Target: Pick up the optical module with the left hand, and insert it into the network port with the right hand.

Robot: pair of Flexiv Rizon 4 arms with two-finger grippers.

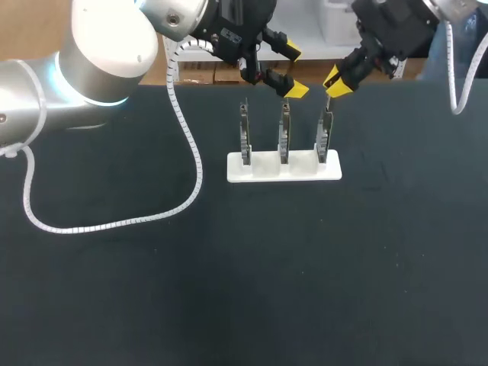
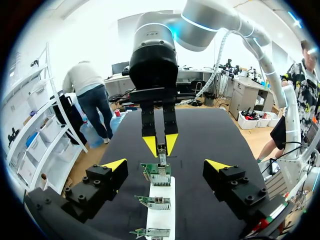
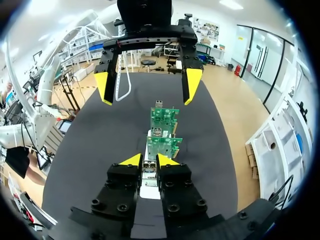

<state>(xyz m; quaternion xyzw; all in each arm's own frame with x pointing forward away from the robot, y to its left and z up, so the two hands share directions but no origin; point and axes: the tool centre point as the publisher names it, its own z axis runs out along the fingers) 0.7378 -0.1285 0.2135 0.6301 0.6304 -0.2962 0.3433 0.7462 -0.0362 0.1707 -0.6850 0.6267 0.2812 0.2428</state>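
Note:
A white holder (image 1: 305,169) carries three upright green network cards (image 1: 284,137). My right gripper (image 1: 335,81) hangs just above the rightmost card (image 1: 324,136), shut on the small metal optical module (image 1: 327,99), which points down at that card's top edge. In the right wrist view the module (image 3: 148,167) sits between my right gripper's (image 3: 148,160) yellow tips. My left gripper (image 1: 294,71) is open and holds nothing, above and behind the middle card. From the left wrist view, my left gripper (image 2: 166,165) spans the card row, and the right gripper (image 2: 161,144) holds the module (image 2: 161,151) over the farthest card (image 2: 156,174).
A white spiral cable (image 1: 191,164) from the left arm loops over the dark table (image 1: 305,267) left of the holder. The two grippers are close together over the cards. The table in front of the holder is bare.

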